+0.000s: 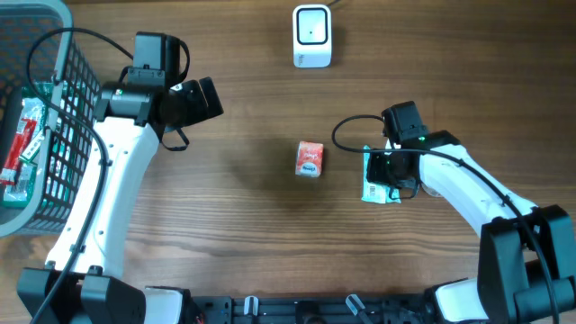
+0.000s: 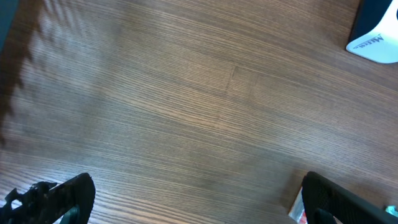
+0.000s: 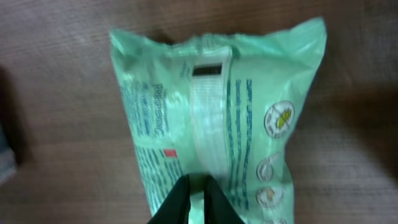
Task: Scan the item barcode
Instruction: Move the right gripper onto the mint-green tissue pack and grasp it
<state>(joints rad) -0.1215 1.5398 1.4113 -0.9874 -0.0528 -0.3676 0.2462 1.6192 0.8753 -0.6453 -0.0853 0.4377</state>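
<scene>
Right arm is at the grab step. Its jaws are pressed together above the raised back seam of the green packet point(image 3: 249, 124), which lies flat on the bench right of the middle, closer to the right edge than the small red box point(image 1: 310, 158) beside it. The wrist view is blurry, so I can't pick out the barcode for sure. There's a dark block up on the seam, but that's all I'd say.

Left jaws are spread wide over bare bench, holding nothing, not far from the basket point(image 1: 58, 153) along the left edge. The scanner point(image 1: 312, 36) sits by the middle of the far edge.

My read: the pinch isn't done yet, nor is the lift. Next I'd open the jaws, pinch the packet, raise it clear of the bench, carry it toward the far edge and turn the barcode side at the scanner. A seam pinch on a floppy bag could swing or slip, so go slow.
</scene>
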